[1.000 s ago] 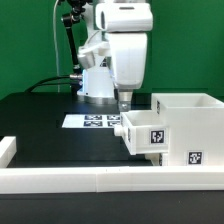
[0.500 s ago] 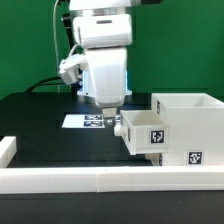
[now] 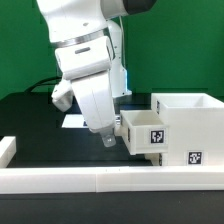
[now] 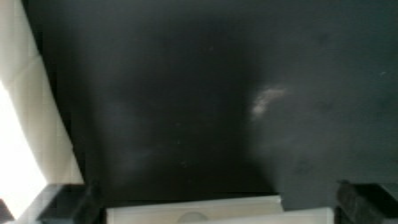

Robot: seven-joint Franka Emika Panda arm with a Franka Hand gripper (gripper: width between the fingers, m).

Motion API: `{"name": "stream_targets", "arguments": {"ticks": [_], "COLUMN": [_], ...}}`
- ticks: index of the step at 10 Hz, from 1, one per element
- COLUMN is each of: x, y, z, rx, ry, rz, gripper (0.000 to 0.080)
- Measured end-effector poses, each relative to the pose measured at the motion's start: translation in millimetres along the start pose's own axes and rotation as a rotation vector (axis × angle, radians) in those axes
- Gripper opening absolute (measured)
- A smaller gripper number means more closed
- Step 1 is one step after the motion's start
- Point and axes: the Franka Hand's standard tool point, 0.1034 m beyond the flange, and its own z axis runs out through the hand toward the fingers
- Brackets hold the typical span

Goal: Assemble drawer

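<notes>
The white drawer housing [image 3: 190,125] stands at the exterior view's right and bears black-and-white tags. A low white tray [image 3: 146,131] with a tag on its side sticks out of the housing towards the exterior view's left. My gripper [image 3: 107,137] hangs tilted just left of the tray's end, low over the black table. In the wrist view my gripper [image 4: 214,207] is open, with its dark fingertips [image 4: 64,204] far apart. A white part [image 4: 192,213] with a faint round knob lies between them and touches neither. A second tray shows below the first, almost shut.
A low white rim [image 3: 100,181] edges the front of the black table and also shows in the wrist view [image 4: 25,110]. The marker board [image 3: 71,121] lies behind the arm, mostly hidden. A green wall stands behind.
The arm has swung towards the exterior view's left, tilted and come down. The gripper dropped from above the marker board to the tray's height beside its end. The drawer has not moved.
</notes>
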Motion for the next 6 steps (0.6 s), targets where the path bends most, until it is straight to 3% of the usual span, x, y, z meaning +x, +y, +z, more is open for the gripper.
{"name": "stream_targets", "arguments": {"ticks": [3, 6], "x": [23.4, 30.6], "y": [4.4, 5.4], "z": [3.7, 6.6], "rx": [-0.011, -0.011], "ry": [0.002, -0.013], "rz": [0.023, 0.064], "gripper": [0.0649, 0.0649]}}
